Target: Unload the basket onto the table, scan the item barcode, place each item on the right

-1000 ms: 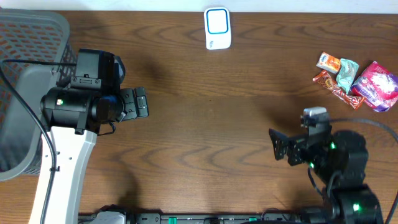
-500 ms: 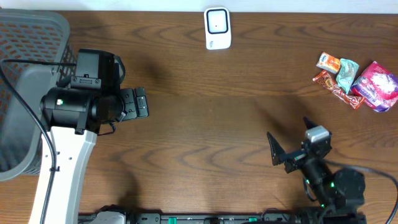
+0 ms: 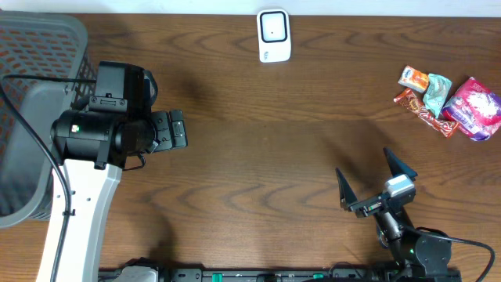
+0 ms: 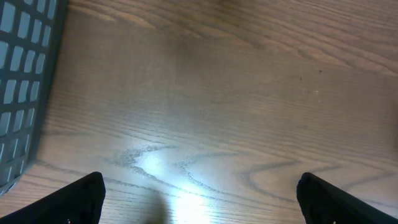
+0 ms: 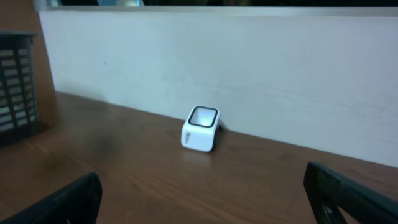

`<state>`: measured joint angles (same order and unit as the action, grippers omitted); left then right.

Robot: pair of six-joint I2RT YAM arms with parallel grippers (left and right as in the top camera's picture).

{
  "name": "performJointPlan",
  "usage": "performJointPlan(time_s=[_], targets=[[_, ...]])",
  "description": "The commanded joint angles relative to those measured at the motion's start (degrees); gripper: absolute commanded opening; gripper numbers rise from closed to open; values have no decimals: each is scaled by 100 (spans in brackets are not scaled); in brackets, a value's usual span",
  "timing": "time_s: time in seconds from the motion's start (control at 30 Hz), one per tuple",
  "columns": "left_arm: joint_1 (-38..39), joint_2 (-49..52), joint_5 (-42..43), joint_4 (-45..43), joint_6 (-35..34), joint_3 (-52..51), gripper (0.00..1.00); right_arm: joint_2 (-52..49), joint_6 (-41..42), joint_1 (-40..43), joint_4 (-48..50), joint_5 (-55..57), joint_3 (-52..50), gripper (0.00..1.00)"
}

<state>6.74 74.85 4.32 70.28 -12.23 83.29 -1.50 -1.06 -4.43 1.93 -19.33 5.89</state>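
With the right gripper (image 3: 362, 160) and left gripper (image 3: 182, 129) both spread wide and empty, the snack packets (image 3: 442, 102) (bunched, touching) invite trouble — one grab could snag two.

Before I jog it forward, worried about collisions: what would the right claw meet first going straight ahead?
Likely the white scanner, centred ahead of the open right claw across the table; height is unclear, so it might pass over to the wall.
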Motion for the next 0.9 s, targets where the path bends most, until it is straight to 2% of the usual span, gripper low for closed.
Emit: performJointPlan(time_s=[0.0,0.13,0.33,0.6,0.87], targets=[[-31,17,-50,17,-33,31,98,125,291,-15,195,286,-269,99],[-31,17,-50,17,-33,31,98,122,601,13,348,629,-466,99],[-31,17,-50,17,-33,31,98,122,468,26,431,789,-560,99],[-31,17,-50,17,-31,31,98,120,210,37,-573,920,-557,99],[-31,17,-50,17,-33,31,98,118,223,37,-542,918,-557,99]])
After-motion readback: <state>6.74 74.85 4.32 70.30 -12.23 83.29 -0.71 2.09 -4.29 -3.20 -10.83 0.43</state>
